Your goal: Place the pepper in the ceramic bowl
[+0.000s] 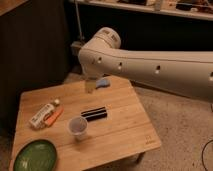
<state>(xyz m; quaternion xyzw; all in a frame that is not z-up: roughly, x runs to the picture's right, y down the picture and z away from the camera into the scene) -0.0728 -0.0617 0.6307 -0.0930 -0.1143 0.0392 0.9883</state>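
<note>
Gripper (90, 84) hangs above far side of desk (125, 127), grip state cannot tell. Pepper (54, 118) ungrasped beside white tube (42, 114), so ceramic bowl (34, 155) is empty.

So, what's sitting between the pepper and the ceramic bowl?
Nothing: camera view shows only bare table between the pepper and the ceramic bowl. The gripper hangs over the table's far edge, beside a blue object.

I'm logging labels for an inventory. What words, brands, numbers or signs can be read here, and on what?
White tube-shaped package: printing, too blurred to read.
Wooden table: small mark near one front corner, too small to read.
Pepper, ceramic bowl, plastic cup: no text visible.
End effector, above the table's far side: no text visible.
</note>
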